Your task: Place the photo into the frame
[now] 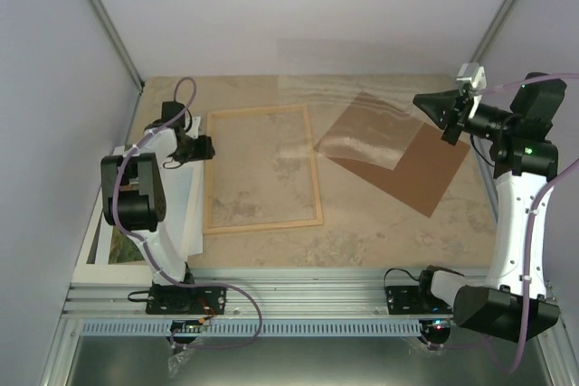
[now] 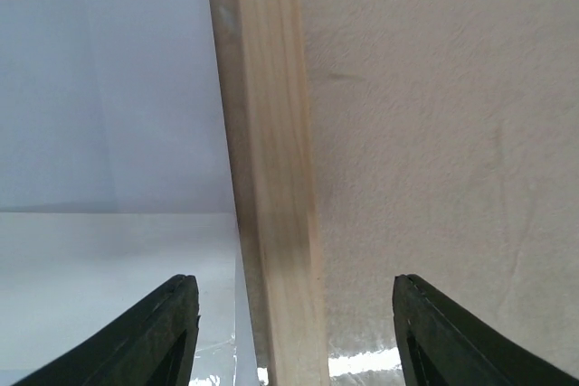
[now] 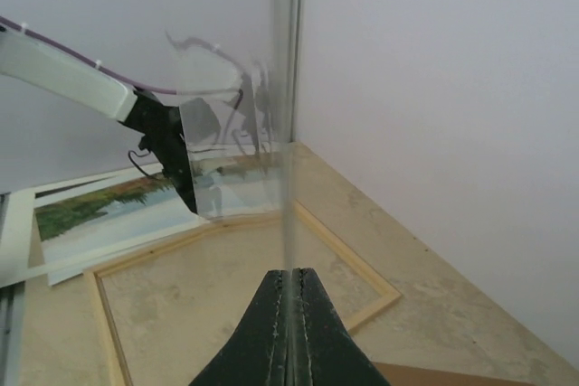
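Two arms, four loose items.

Nearest, left: photo [image 1: 116,247], landscape side up, at the near-left corner of the table [image 1: 362,241], partly under the left arm and outside the frame.

Centre: frame [image 1: 262,224], lying flat with its pane out, bare tabletop showing through.

Left gripper [image 2: 291,285]: jaws parted and empty, poised astride the frame's left rail, with a white sheet [image 2: 109,115] just beside it.

Beyond, right: brown backing board [image 1: 425,178], flat.

Farthest: right gripper [image 3: 291,276], clamped on the clear pane [image 3: 226,151], which stands upright in the air.

Step judged: frame apart, photo not yet loaded. The next move calls for seating the pane squarely, then drawing the photo across.
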